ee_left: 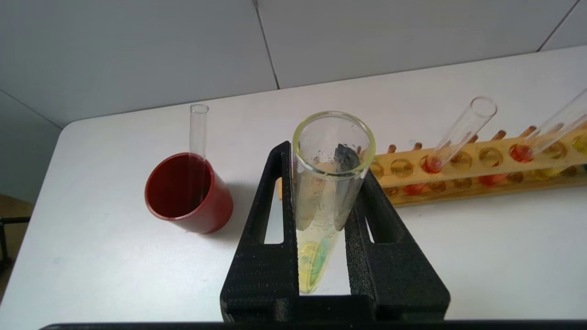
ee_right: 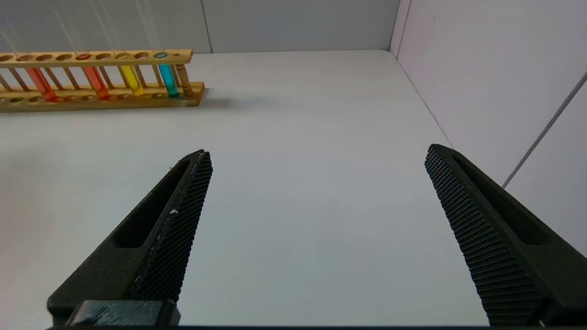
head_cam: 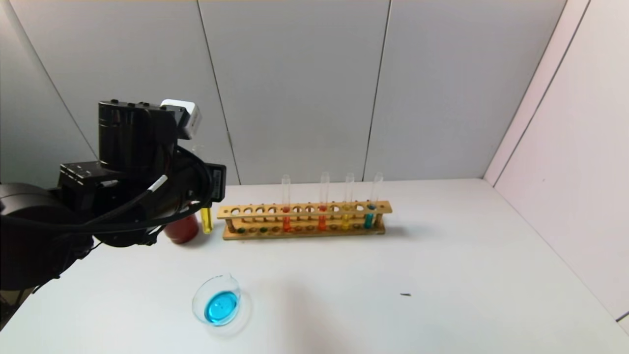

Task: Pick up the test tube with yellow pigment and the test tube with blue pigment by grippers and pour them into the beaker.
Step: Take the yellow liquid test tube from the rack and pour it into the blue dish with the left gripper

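the left gripper (ee_left: 321, 201) is raised over the table's left side, near the dark-red cup (ee_left: 185, 192), its two black fingers (ee_left: 270, 256) clamped on the test tube with yellow pigment (ee_left: 328, 183). the tube stands upright between them, mouth up, with the yellow-green liquid pooled in the round bottom below the grip. in the head view the lower end of the tube (head_cam: 207, 220) shows just beside the cup, left of the wooden rack (head_cam: 304, 219).

the beaker (head_cam: 217, 302) sits on the table nearer the robot, well apart from the rack, and already holds blue liquid. an empty clear tube (ee_left: 198, 130) leans in the cup. in the rack there remain two orange-red tubes, another yellow one and a teal-blue tube (ee_right: 168, 80) at its right end.

the right gripper (ee_right: 316, 183) hovers low over the table's right side with its fingers wide apart and nothing between them.

the held tube looks light, rigid and brittle, with smooth glass likely to slip on a loose hold, so a moderate squeeze seems wiser than a hard one. the hold on the upper to middle wall seems sensible: it leaves the rim clear for pouring. the pour probably calls for a slow tilt with the lip close over the small beaker.
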Available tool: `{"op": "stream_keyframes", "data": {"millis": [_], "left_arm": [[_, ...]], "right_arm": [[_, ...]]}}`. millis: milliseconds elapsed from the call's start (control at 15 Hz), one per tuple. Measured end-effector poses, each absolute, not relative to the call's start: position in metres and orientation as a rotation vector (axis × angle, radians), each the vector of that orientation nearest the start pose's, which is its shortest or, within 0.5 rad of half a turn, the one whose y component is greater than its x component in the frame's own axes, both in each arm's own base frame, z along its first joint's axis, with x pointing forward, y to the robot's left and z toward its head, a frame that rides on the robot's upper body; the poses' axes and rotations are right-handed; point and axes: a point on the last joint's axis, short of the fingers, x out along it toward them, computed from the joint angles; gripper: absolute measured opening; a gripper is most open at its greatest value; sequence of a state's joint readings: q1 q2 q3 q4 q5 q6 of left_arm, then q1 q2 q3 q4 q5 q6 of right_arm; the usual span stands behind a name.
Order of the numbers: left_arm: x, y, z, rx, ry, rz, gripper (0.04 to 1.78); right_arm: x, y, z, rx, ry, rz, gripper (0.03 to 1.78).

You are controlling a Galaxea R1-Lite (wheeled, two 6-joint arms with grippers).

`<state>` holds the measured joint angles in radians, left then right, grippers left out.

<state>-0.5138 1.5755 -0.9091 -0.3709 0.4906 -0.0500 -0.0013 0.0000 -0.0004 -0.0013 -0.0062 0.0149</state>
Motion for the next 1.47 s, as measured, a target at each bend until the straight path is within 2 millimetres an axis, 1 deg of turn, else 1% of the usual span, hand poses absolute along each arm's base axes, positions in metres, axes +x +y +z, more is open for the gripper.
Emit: {"op": "stream_keyframes", "data": {"millis": [267,533,800,1000,1200,1467], "left_arm": [[0.224,-0.115,0.206,0.172,0.332,-0.052,0.33],[0.212,-0.106,0.185,0.202,0.395,-0.059,0.33],[0.209,-0.102,0.180,0.249,0.414,-0.064,0.33],[0.209,-0.102,0.178,0.331,0.425,-0.077,0.33],[0.208,-0.098,0.164,0.452,0.491,-0.085,0.33],[0.209,-0.095,0.149,0.531,0.564,-0.094,0.33]], "right_arm": [[-0.023,0.000,0.076,0.015,-0.002,-0.008,1.70],[-0.023,0.000,0.076,0.015,-0.002,-0.008,1.70],[-0.023,0.000,0.076,0.015,-0.002,-0.007,1.70],[-0.023,0.000,0.076,0.015,-0.002,-0.008,1.70],[-0.023,0.000,0.076,0.015,-0.002,-0.007,1.70],[-0.023,0.000,0.076,0.015,-0.002,-0.007,1.70]]}}
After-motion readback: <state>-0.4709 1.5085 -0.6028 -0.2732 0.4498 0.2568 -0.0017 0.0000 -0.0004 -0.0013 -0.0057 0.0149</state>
